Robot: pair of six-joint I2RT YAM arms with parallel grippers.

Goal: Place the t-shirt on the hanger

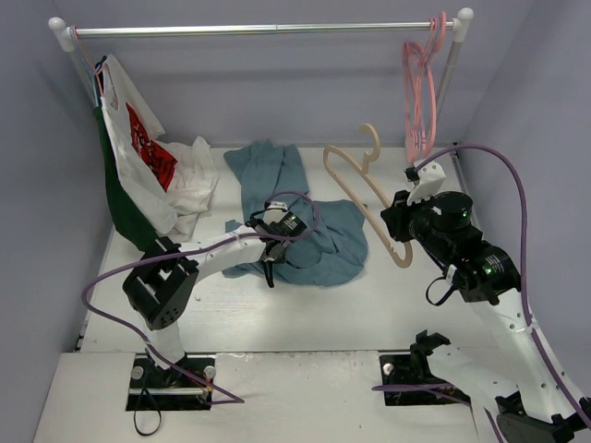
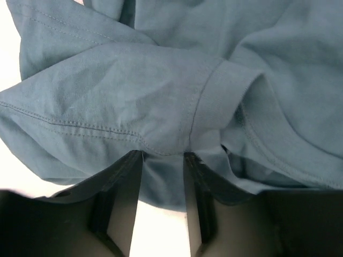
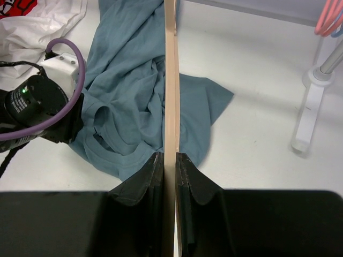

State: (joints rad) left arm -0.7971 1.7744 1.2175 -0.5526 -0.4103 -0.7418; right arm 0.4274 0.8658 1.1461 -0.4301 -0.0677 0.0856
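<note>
The teal-blue t-shirt (image 1: 295, 217) lies crumpled on the white table; it also shows in the left wrist view (image 2: 161, 91) and the right wrist view (image 3: 128, 80). My left gripper (image 1: 269, 268) points down at the shirt's near edge. In its wrist view the gripper (image 2: 163, 155) has its jaws a little apart, with a stitched hem lying over the tips and white table showing between them. My right gripper (image 1: 395, 223) is shut on the beige hanger (image 1: 355, 175) and holds it above the shirt's right side, hook towards the back. In its wrist view the hanger (image 3: 171, 80) runs straight up from the gripper (image 3: 170, 156).
A clothes rail (image 1: 259, 29) spans the back. Pink hangers (image 1: 420, 83) hang at its right end. A white garment with red print (image 1: 152, 157) and a dark green one (image 1: 115, 198) hang at the left. The rail's white leg (image 3: 308, 118) stands to the right.
</note>
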